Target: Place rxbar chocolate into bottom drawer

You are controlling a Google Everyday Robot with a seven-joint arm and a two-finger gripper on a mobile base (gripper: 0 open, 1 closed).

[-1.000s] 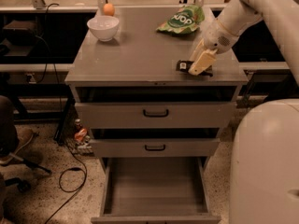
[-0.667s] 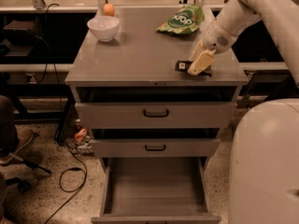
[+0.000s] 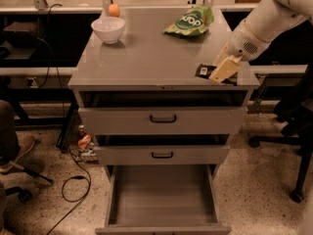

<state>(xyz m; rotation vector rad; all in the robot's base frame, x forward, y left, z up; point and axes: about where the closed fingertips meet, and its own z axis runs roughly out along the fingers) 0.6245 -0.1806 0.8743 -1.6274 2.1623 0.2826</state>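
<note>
Grey tabletop (image 3: 146,58) lay under the dark snack bar (image 3: 203,71) at four o'clock, pincer (image 3: 224,70) down on it, grip closed; the bottom drawer (image 3: 161,195) stood open, awaiting the bar.

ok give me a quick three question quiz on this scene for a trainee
1. True or false: the rxbar chocolate already lies in the bottom drawer.
2. Which thing is nearest the white bowl? A) green chip bag B) small orange round object C) rxbar chocolate
3. Fill in: the gripper is at the ___ front corner of the cabinet top, as the camera sees it.

Key: 1 false, the bar is held in the gripper over the cabinet top, and the drawer is open with nothing in it; 2 B; 3 right.
</note>
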